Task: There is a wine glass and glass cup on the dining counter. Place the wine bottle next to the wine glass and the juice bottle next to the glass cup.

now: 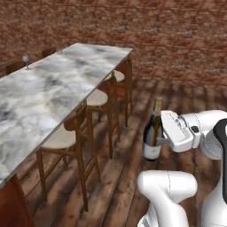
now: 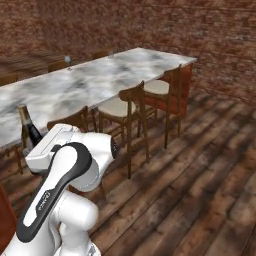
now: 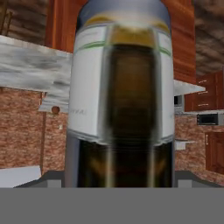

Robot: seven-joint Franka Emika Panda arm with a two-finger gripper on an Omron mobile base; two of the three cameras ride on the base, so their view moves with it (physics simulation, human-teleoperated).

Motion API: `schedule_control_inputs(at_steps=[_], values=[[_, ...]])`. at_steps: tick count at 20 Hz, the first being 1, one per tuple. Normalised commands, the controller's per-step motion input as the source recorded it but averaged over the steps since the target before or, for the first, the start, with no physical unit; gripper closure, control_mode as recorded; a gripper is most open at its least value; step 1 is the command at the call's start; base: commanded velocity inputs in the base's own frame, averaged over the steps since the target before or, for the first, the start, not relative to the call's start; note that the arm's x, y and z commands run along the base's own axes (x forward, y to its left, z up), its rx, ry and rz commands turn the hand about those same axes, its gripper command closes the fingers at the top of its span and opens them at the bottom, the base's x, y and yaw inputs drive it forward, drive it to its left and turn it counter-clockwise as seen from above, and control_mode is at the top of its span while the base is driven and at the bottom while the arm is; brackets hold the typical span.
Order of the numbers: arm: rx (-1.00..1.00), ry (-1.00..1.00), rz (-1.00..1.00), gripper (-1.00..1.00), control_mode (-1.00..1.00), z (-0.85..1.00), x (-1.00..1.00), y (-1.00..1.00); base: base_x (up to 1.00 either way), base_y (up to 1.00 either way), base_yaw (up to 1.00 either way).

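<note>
Left base view: the fingers (image 1: 163, 138) clasp the wine bottle (image 1: 152, 133) upright beside the counter (image 1: 53, 88); a probable wine glass (image 1: 26, 59) stands far off. Right base view: bottle beside the arm. Hand view: label close. Carry it level, unhurried.

kitchen-dining room | marble dining counter (image 1: 48, 88) | wooden chairs (image 1: 66, 137) | brick wall (image 1: 177, 35)

Even soft light, faint chair shadows — blurry, low-resolution render
</note>
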Motion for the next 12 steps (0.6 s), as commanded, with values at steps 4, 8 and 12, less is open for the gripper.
schedule_control_inputs(at_steps=[4, 8, 12], values=[[0.0, 0.0, 0.0, 1.0, 1.0, 0.0, 0.0, 0.0, 1.0, -1.0, -0.01], [0.0, 0.0, 0.0, 1.0, 1.0, 0.0, 0.0, 0.0, 1.0, -1.0, 0.0], [0.0, 0.0, 0.0, 1.0, 1.0, 0.0, 0.0, 0.0, 1.0, -1.0, 0.0]])
